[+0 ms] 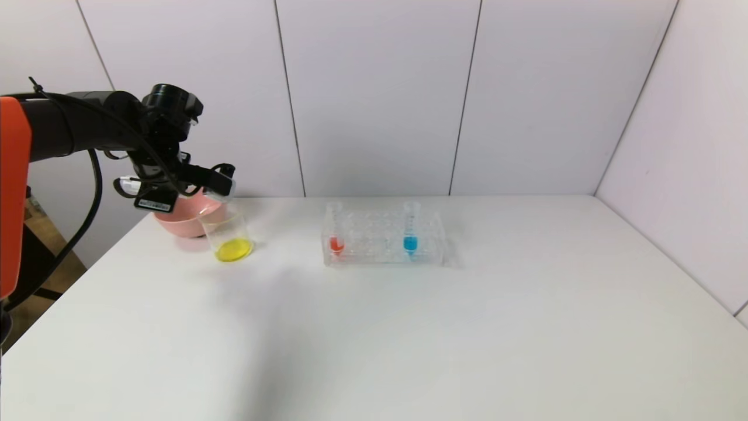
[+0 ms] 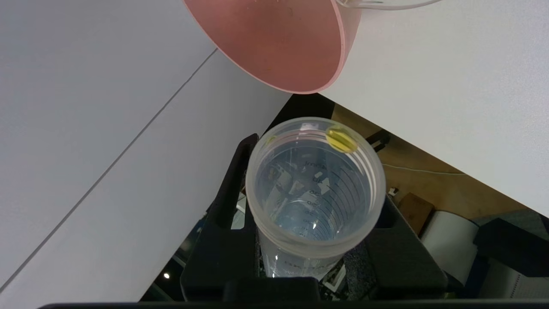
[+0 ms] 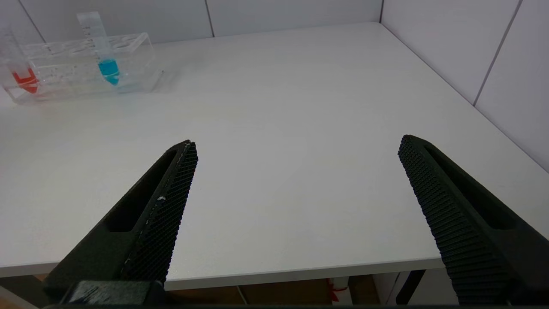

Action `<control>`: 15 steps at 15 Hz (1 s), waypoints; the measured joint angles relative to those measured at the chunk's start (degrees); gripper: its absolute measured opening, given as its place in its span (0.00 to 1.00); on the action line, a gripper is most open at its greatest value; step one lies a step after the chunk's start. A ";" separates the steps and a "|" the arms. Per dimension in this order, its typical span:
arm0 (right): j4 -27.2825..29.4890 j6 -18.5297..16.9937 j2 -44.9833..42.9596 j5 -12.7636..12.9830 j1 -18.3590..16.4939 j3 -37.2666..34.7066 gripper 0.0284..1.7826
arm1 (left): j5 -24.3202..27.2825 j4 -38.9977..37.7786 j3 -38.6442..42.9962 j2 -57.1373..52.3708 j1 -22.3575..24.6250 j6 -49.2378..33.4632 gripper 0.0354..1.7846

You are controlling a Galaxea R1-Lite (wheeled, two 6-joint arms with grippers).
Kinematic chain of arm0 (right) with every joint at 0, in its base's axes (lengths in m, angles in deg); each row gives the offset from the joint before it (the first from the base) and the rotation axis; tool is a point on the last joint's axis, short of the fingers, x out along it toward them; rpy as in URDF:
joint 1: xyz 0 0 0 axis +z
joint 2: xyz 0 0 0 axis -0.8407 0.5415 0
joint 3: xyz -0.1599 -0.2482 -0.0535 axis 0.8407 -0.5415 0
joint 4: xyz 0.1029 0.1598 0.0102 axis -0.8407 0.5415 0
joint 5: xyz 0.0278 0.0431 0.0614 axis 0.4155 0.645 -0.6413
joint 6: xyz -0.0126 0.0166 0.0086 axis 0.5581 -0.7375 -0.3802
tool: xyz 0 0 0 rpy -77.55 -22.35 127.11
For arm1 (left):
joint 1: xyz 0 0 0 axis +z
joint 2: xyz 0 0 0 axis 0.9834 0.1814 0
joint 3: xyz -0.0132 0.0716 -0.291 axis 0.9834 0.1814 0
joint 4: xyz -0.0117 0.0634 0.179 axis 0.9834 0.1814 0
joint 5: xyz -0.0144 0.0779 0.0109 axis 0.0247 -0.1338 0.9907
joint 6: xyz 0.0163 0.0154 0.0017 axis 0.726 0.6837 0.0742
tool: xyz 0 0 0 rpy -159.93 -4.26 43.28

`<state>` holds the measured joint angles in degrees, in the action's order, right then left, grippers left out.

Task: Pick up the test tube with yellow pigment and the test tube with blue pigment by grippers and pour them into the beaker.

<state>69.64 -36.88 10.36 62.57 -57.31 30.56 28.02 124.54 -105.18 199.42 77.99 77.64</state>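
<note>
While my left tool (image 1: 217,186) clamps the emptied clear yellow-stained test tube (image 2: 315,189) to the left of the glass beaker (image 1: 228,237), yellow liquid lies inside. My right tool (image 3: 296,180) gapes open over the white bench (image 1: 409,327).

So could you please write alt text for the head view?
The left gripper holds the emptied test tube with yellow pigment to the left of the beaker, which holds yellow liquid. Beside it, a clear rack holds the test tube with blue pigment and a red one.

A white table (image 1: 409,339) stands in a corner of pale panelled walls (image 1: 380,93) with thin dark seams between the panels. Past the table's left edge, a brown wooden floor (image 1: 55,263) shows below.
</note>
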 joint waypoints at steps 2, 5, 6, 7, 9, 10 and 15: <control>0.00 0.00 0.00 -0.02 0.00 0.00 0.96 | -0.04 0.04 0.00 0.00 -0.01 0.00 0.29; 0.02 -0.02 0.00 -0.02 0.00 0.00 0.96 | -0.09 0.09 0.02 0.00 -0.04 0.02 0.29; 0.02 0.00 0.00 0.00 0.00 0.00 0.96 | -0.09 0.09 0.00 0.00 -0.01 0.00 0.29; 0.02 0.00 0.00 0.00 0.00 0.00 0.96 | -0.01 0.06 0.02 -0.02 -0.01 -0.02 0.29; 0.02 0.00 0.00 0.00 0.00 0.00 0.96 | 0.51 -0.09 0.02 -0.38 0.11 -0.49 0.29; 0.02 -0.02 0.00 -0.02 0.00 0.00 0.96 | 1.27 -0.63 0.02 -0.77 0.46 -0.74 0.29; 0.00 -0.02 0.00 -0.02 0.00 0.00 0.96 | 15.37 -2.78 0.02 -3.94 3.27 -14.93 0.29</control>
<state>69.64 -36.90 10.36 62.55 -57.31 30.56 43.39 121.76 -105.16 195.49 81.25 62.71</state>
